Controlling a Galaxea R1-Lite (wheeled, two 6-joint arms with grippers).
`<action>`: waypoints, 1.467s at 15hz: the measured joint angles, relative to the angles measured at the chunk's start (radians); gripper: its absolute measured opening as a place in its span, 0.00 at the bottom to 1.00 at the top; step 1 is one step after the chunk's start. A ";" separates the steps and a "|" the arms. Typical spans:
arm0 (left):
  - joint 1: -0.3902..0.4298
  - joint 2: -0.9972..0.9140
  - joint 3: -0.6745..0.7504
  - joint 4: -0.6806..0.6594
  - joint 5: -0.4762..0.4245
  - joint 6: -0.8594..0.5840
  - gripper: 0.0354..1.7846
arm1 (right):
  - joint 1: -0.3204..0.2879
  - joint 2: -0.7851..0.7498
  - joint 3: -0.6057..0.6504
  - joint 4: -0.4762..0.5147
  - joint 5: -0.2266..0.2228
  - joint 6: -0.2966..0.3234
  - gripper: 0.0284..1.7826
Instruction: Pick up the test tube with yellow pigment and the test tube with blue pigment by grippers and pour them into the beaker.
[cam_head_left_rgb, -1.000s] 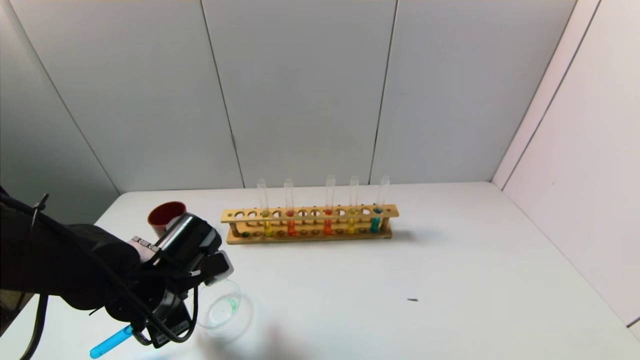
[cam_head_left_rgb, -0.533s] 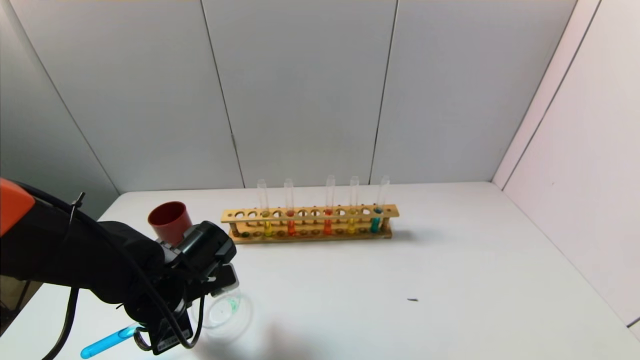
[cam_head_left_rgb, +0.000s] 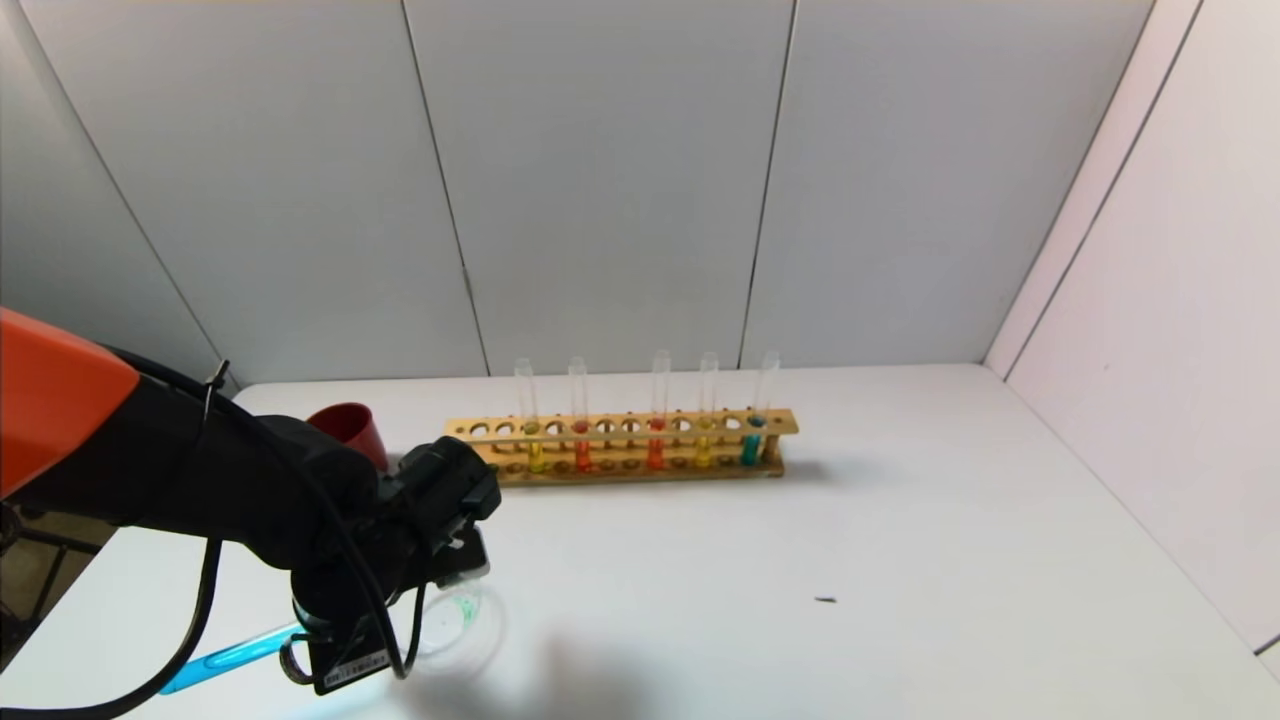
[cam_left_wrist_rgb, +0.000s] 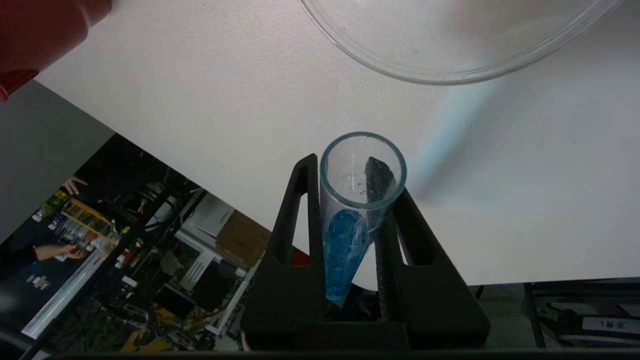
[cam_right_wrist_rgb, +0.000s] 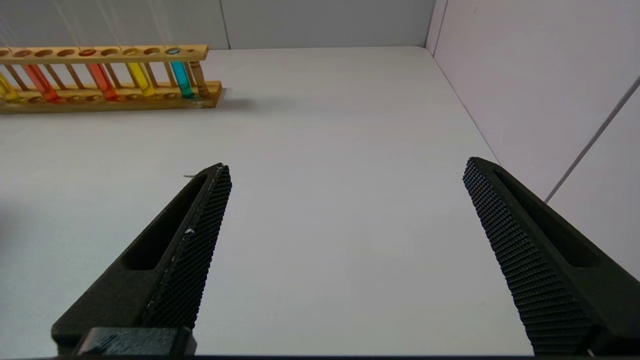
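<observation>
Both fingers of the left tool pinch the test tube with blue pigment; right tool spread wide.

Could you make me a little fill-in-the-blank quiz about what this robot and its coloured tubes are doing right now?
1. The left gripper is shut on a test tube holding ____ liquid.
2. The wooden rack holds ____ upright tubes.
3. The right gripper has its fingers ____ and holds nothing.
4. The cup behind the left arm is coloured ____.

Missing words: blue; five; open; red
</observation>
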 joint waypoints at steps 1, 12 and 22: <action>-0.003 0.004 -0.013 0.026 0.001 -0.001 0.17 | 0.000 0.000 0.000 0.000 0.000 0.000 0.95; -0.027 0.052 -0.116 0.210 0.062 -0.002 0.17 | 0.000 0.000 0.000 0.000 0.000 0.000 0.95; -0.037 0.087 -0.198 0.313 0.082 -0.002 0.17 | 0.000 0.000 0.000 0.000 0.000 0.000 0.95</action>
